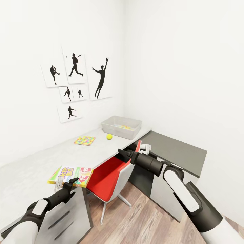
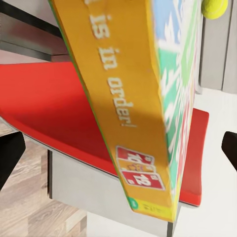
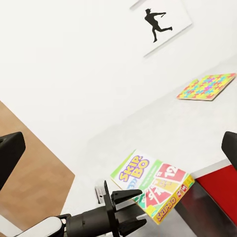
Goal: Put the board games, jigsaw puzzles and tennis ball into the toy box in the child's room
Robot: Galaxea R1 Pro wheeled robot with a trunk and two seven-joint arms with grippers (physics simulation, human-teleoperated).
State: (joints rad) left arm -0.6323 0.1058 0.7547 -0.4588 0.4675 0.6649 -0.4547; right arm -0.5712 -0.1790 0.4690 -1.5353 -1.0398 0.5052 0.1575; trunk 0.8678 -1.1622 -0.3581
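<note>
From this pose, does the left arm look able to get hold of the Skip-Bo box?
Probably yes. The left gripper sits open right at the near edge of the Skip-Bo box, which overhangs the table edge, and nothing lies between them.

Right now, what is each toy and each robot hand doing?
Skip-Bo box: flat on the table, at its front edge, not lifted.
Jigsaw puzzle: flat on the table, untouched.
Tennis ball: resting on the table beside the toy box.
Toy box: open, something colourful inside.
Left gripper: open, at the Skip-Bo box's edge.
Right gripper: empty, above the red chair.
</note>
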